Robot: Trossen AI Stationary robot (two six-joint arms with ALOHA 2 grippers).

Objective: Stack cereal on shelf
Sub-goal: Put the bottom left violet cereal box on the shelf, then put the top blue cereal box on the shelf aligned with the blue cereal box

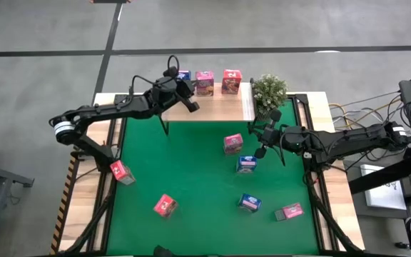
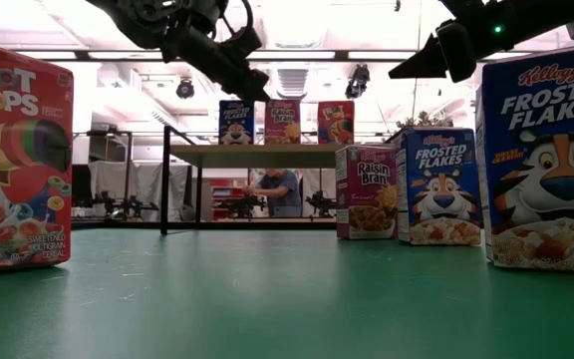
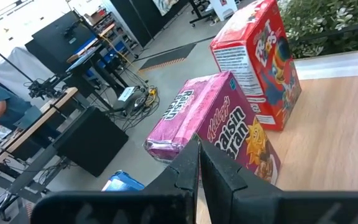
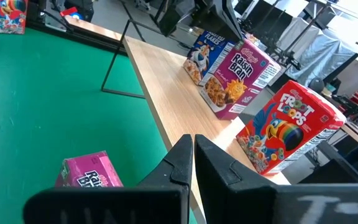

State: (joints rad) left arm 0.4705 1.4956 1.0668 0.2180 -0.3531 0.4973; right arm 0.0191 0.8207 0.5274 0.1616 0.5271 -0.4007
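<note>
As three boxes [image 1: 205, 82] stand on the shelf [image 1: 223, 106] and six lie on the mat [image 1: 191, 171] beside it, I see both fingers closed, empty; next I must open the right gripper [image 1: 260, 137] over the pink box [image 1: 233, 143].

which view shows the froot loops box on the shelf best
The right wrist view: the Froot Loops box shows its whole front, standing on the shelf. The left wrist view shows mostly its side, the low view shows it small and far off, the high view from above.
</note>
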